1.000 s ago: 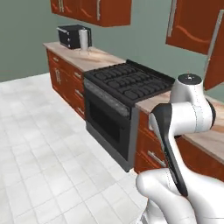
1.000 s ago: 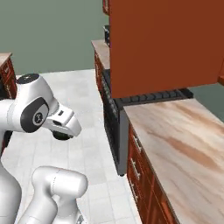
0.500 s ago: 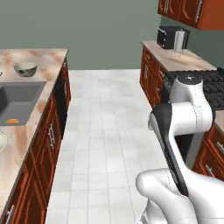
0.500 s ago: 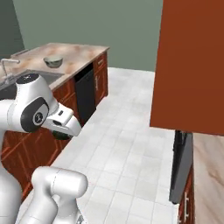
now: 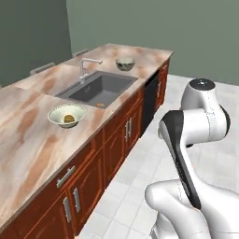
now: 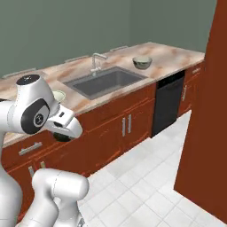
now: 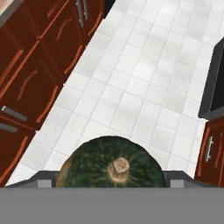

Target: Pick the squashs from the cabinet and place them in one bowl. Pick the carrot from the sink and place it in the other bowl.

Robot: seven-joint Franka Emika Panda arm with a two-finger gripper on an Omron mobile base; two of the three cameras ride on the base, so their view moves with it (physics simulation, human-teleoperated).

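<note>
Currently the gripper (image 7: 111, 183) is clamped on a squash (image 7: 111, 162), jaws wide apart around it. In the hand view the dark green fruit sits right between the tips, stem nub facing the camera, tiled floor (image 7: 144, 74) well below it. In the right base view the hand (image 6: 66, 128) is low by the arm's elbow, in front of the red-brown base cupboards (image 6: 119, 128), with the squash's dark underside just showing under it.

Pale green-cream bowl (image 5: 66, 115) is on the counter (image 5: 28, 140), near side of the sink (image 5: 99, 87), with a small brownish-green item inside; cannot tell what it is. In the right base view that bowl (image 6: 59, 95) is partly hidden behind the arm's wrist.

Carrot (image 5: 100, 104) lies in the sink basin, near its front wall. Tap (image 5: 86, 67) stands at the sink's back edge.

Grey bowl (image 5: 125, 63) sits on the counter past the sink's far end, also seen in the right base view (image 6: 142, 62). Black dishwasher (image 6: 167, 106) sits under the counter below it.

A red-brown cabinet door (image 6: 208, 111) fills the right edge of the right base view.

Squash and gripper are off the counter, over the floor, well apart from both bowls.
</note>
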